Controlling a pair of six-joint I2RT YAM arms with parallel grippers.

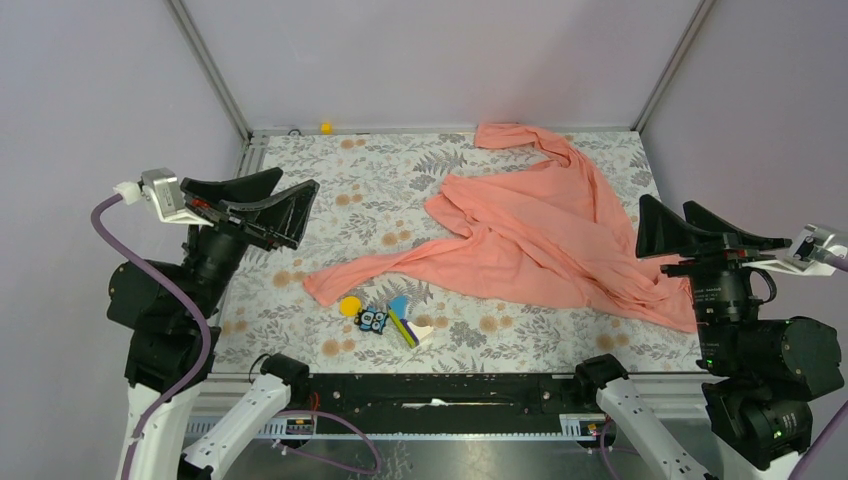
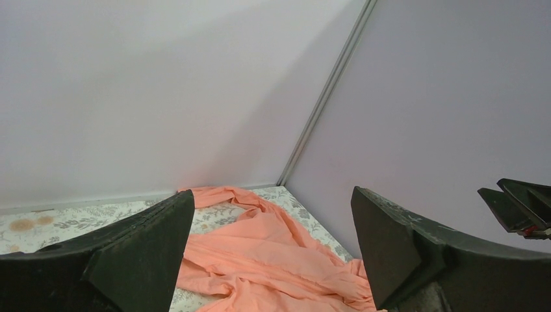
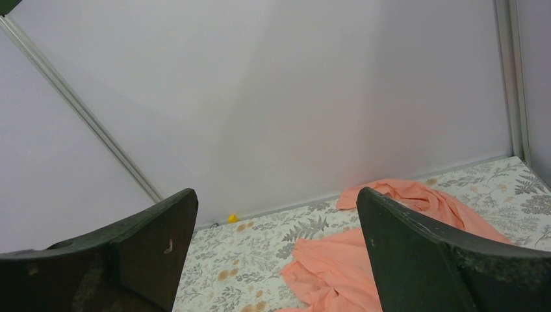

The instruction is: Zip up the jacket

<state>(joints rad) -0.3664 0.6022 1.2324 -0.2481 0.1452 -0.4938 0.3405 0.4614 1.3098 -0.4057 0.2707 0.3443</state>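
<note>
Jacket lies rumpled and unzipped-looking across the right half of the table, one sleeve trailing up to the table's back edge, the other stretching towards its front left. That sleeve end stops just beside the small colourful toy pieces near the table's front edge. A tiny yellow object sits at the table's back rim. Left gripper hangs over the table's left side, jaws spread wide, nothing in them. Right gripper hovers at the table's right edge, equally wide, also empty-handed, above the jacket's hem.
</note>
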